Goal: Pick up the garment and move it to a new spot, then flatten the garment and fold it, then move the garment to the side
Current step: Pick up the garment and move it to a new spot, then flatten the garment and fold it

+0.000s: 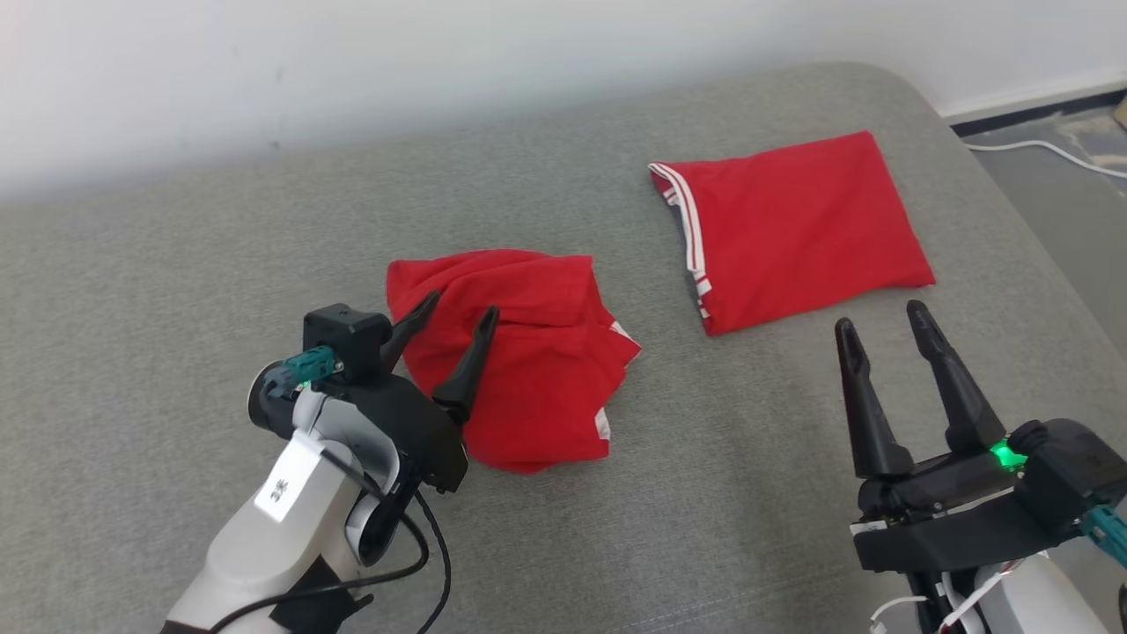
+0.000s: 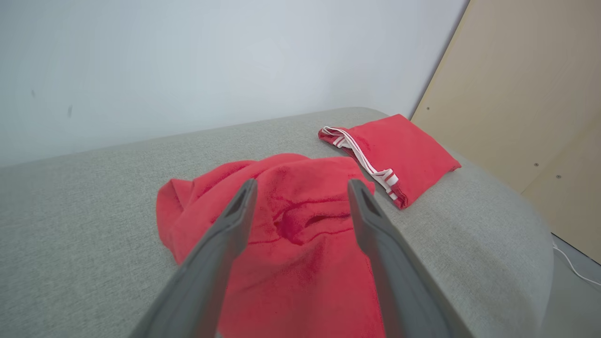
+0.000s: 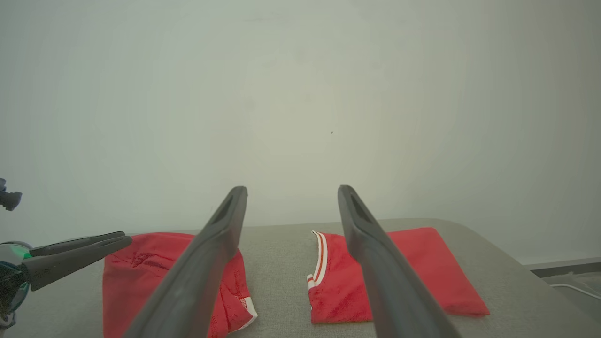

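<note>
Spreading its 2 fingers [image 1: 471, 357] wide, your left gripper [image 1: 462, 304] is hanging over the near-left part of the crumpled red garment [image 1: 537, 361], fingertips pointing far and slightly right. Nothing is sitting between the fingers, and you cannot tell whether the tips are brushing the cloth. Its pale forearm [image 1: 264, 528] is rising from the near-left corner of the head view, with the wrist angling down toward the heap. The garment is lying bunched near the middle of the grey cushion [image 1: 176, 264], with white trim showing at its right side. Your right gripper [image 1: 880, 315] is also standing wide open and empty. It is hovering at the near right above bare cushion, fingers pointing far, just short of the near edge of a second red garment [image 1: 792, 229]. That one is lying folded flat at the far right, white stripes along its left edge, well apart from the crumpled heap. A white cable [image 1: 1057, 154] is trailing across the floor [image 1: 1074, 202] beyond the cushion's right end.
</note>
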Controlling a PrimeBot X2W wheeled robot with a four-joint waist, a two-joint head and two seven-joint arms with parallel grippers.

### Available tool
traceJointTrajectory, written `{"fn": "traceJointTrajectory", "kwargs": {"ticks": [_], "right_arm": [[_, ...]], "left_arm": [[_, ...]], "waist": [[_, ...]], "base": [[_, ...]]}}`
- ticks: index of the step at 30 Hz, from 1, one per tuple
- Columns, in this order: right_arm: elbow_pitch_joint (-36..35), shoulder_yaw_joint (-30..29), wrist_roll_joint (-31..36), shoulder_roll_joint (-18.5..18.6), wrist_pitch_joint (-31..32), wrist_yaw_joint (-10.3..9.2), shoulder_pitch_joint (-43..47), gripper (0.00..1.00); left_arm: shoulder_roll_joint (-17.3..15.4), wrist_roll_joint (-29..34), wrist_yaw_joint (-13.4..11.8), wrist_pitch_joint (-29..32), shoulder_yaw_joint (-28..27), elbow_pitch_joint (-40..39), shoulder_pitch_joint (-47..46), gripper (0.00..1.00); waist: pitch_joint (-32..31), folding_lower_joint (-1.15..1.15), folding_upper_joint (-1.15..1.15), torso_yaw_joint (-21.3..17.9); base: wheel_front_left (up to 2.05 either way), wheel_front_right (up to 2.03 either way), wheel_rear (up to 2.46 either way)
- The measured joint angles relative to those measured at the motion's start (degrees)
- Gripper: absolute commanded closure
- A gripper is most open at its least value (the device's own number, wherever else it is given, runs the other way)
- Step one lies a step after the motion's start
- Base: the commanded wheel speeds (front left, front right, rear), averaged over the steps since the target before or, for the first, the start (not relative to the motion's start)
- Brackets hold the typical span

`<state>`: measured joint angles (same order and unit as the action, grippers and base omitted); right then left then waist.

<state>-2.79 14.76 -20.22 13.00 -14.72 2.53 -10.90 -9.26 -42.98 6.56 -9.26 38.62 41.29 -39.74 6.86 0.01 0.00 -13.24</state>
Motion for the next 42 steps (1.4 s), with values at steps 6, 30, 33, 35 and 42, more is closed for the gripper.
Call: {"fn": "traceJointTrajectory", "kwargs": {"ticks": [6, 30, 33, 35, 42], "right_arm": [[1.83, 1.49, -0.01, -0.98, -0.01, 0.6, 0.0, 0.0], [17.86, 5.53, -3.69, -4.61, 0.67, 3.53, -6.22, 0.0], [21.15, 5.72, -4.34, -4.63, 2.07, 3.6, -8.47, 0.0], [23.51, 6.15, -4.61, -4.65, 2.94, 3.8, -9.79, 0.0], [30.81, 7.04, -6.83, -5.54, 5.15, 4.12, -13.23, 0.0]], "left_arm": [[-1.29, 0.31, 0.0, -3.83, -1.21, -2.78, 2.36, 0.0], [-4.63, 2.34, -4.07, -5.04, -5.22, -24.23, 20.86, 0.0], [-4.71, 3.41, -4.14, -5.04, -5.81, -26.39, 21.54, 0.0], [-4.88, 3.77, -4.38, -5.04, -6.34, -27.43, 21.54, 0.0], [-5.25, 4.55, -4.89, -5.04, -7.3, -30.26, 22.26, 0.0]], "waist": [[-0.48, -0.01, 0.0, 2.4], [0.15, -0.01, 0.0, 11.32], [0.78, -0.01, 0.0, 12.27], [1.23, -0.01, 0.0, 12.89], [2.34, -0.01, 0.0, 14.85]], "base": [[0.0, 0.0, 0.0], [0.0, 0.0, 0.0], [0.0, 0.0, 0.0], [0.0, 0.0, 0.0], [0.0, 0.0, 0.0]]}}
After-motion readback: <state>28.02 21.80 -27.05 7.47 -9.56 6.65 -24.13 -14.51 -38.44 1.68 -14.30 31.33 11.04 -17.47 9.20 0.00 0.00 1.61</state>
